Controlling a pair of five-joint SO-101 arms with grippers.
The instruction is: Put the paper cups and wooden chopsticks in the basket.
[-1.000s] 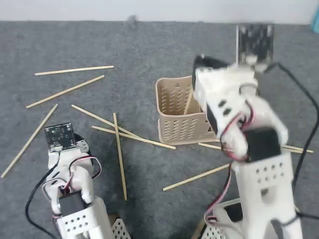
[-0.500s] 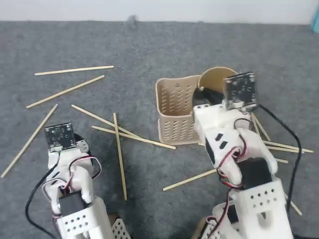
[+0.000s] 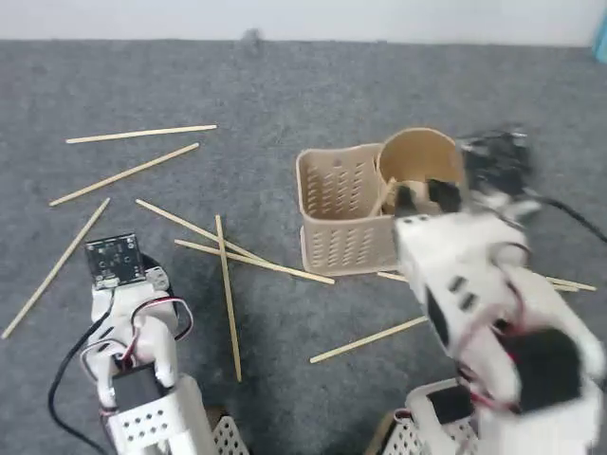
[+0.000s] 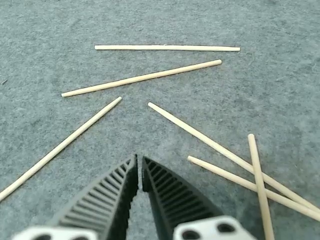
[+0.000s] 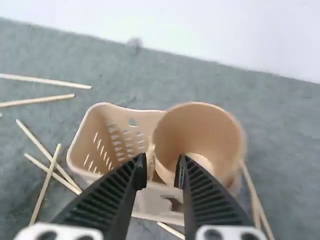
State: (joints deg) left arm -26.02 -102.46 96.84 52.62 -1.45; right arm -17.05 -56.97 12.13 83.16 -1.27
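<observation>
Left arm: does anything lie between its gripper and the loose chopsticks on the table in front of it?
Nothing visible does. The left gripper is shut over bare grey table. The two nearest chopsticks lie flat just ahead of its tips, one to each side, with another lying across the right-hand one.

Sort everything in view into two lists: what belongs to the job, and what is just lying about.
Job:
- paper cup, leaning in the basket
- wooden chopsticks, scattered over the mat

Lying about:
- small dark fleck at the mat's far edge
- blue thing, too cut off to identify
</observation>
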